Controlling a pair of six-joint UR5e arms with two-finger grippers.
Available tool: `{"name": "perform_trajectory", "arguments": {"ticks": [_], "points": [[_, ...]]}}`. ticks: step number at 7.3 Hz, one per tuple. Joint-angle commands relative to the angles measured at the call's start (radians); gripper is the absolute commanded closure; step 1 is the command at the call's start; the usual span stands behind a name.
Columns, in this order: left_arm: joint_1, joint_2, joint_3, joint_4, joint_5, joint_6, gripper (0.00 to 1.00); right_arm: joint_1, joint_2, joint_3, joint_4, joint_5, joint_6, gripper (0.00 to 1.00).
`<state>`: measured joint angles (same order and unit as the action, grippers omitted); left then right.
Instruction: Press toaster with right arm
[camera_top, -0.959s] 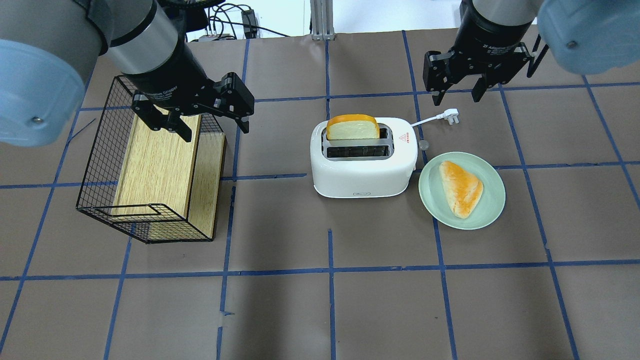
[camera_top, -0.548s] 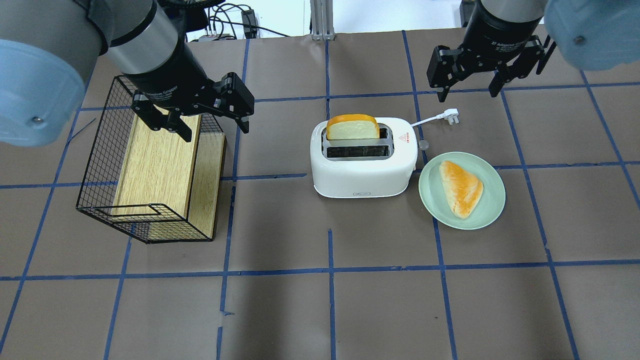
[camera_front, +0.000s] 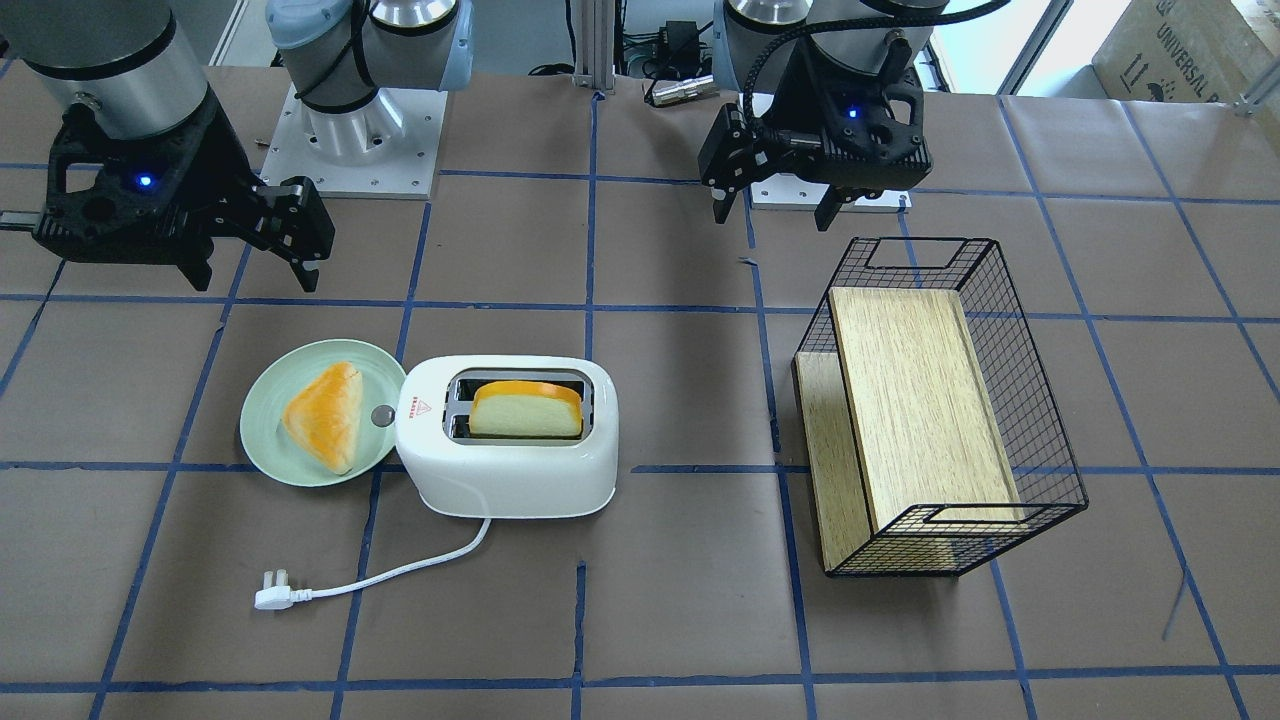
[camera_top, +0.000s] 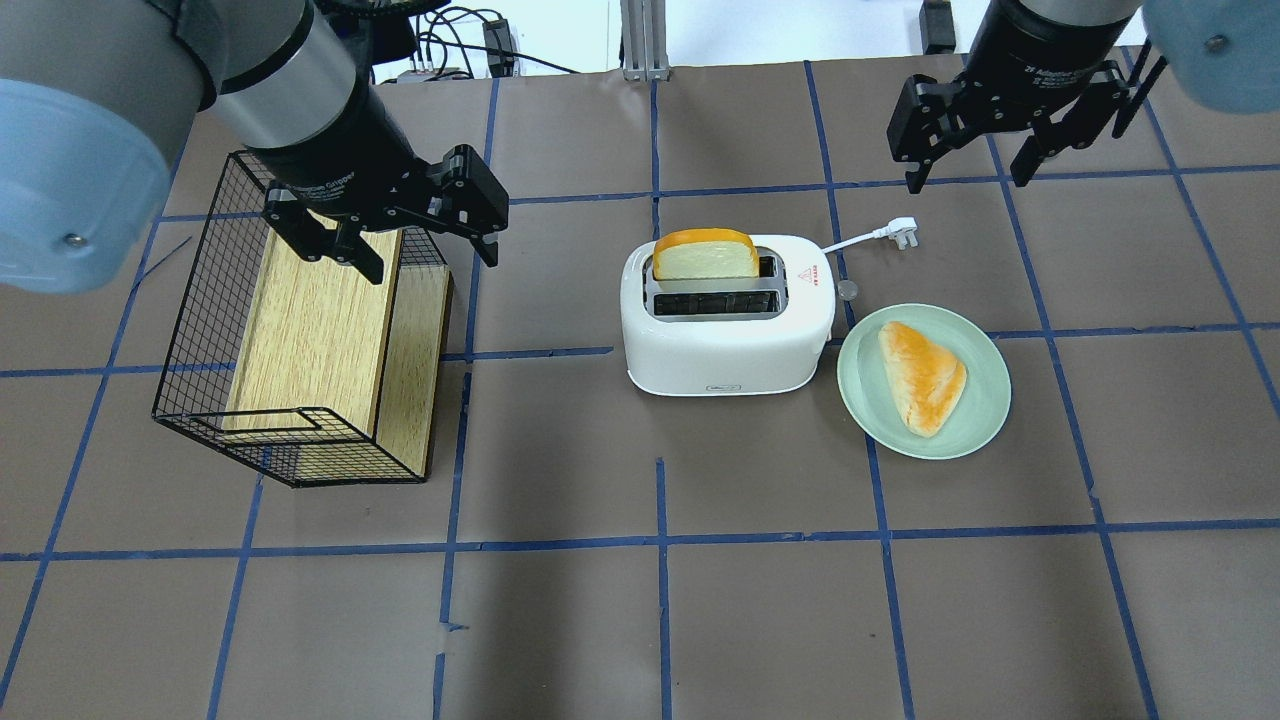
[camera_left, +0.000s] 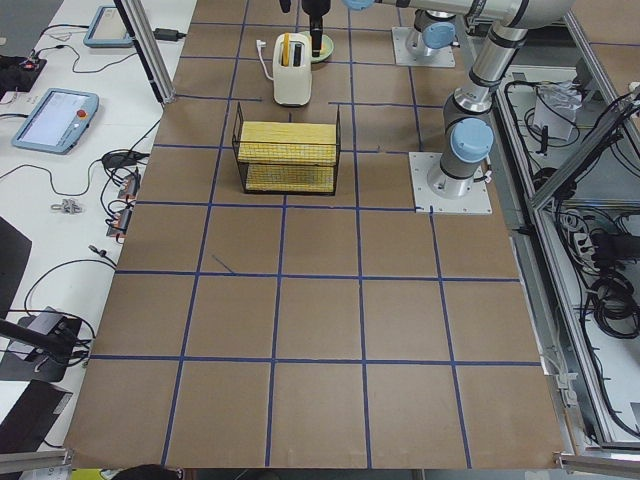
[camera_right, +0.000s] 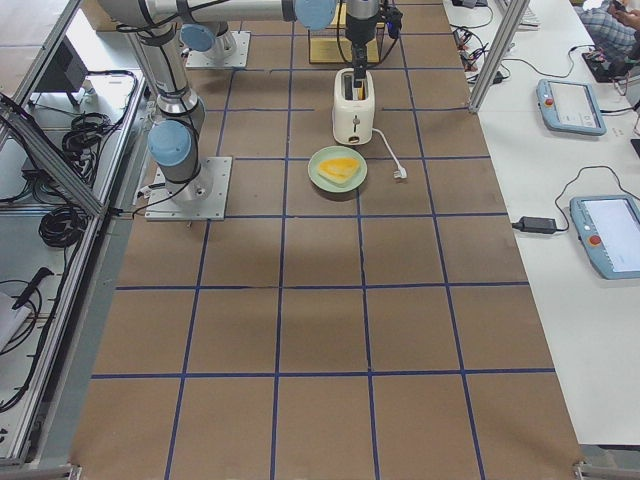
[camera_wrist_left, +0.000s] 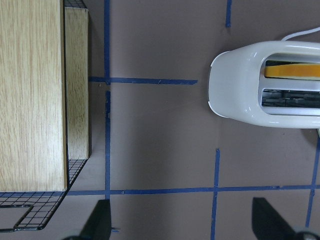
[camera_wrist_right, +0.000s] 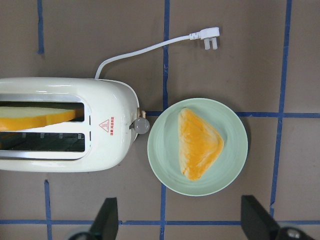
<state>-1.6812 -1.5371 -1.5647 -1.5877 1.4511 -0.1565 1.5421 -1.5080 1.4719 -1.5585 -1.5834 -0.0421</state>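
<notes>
The white toaster (camera_top: 727, 330) stands mid-table with a bread slice (camera_top: 705, 255) sticking up from its far slot. Its grey lever knob (camera_top: 848, 291) is at the end facing the plate and also shows in the right wrist view (camera_wrist_right: 141, 125). My right gripper (camera_top: 967, 180) is open and empty, in the air beyond and to the right of the toaster, clear of it; the front view shows it (camera_front: 255, 280) too. My left gripper (camera_top: 433, 265) is open and empty, above the gap between the wire basket and the toaster.
A pale green plate (camera_top: 985, 400) holding a triangular bread piece (camera_top: 922, 375) sits just right of the knob. The toaster's white plug (camera_top: 903, 229) lies beyond the plate. A black wire basket (camera_top: 200, 330) with a wooden box inside stands at the left.
My right gripper has moved to the right and slightly farther from the toaster, still open. The left arm, toaster and plate have not moved.
</notes>
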Motion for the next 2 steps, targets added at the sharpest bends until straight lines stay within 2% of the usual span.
{"name": "perform_trajectory", "arguments": {"ticks": [1, 2], "points": [[0.000, 0.000, 0.000, 0.000, 0.000, 0.000, 0.00, -0.005, 0.002, 0.001, 0.000, 0.000, -0.009, 0.10], [0.000, 0.000, 0.000, 0.000, 0.000, 0.000, 0.00, -0.004, -0.001, 0.001, -0.002, 0.003, -0.009, 0.08]]}}
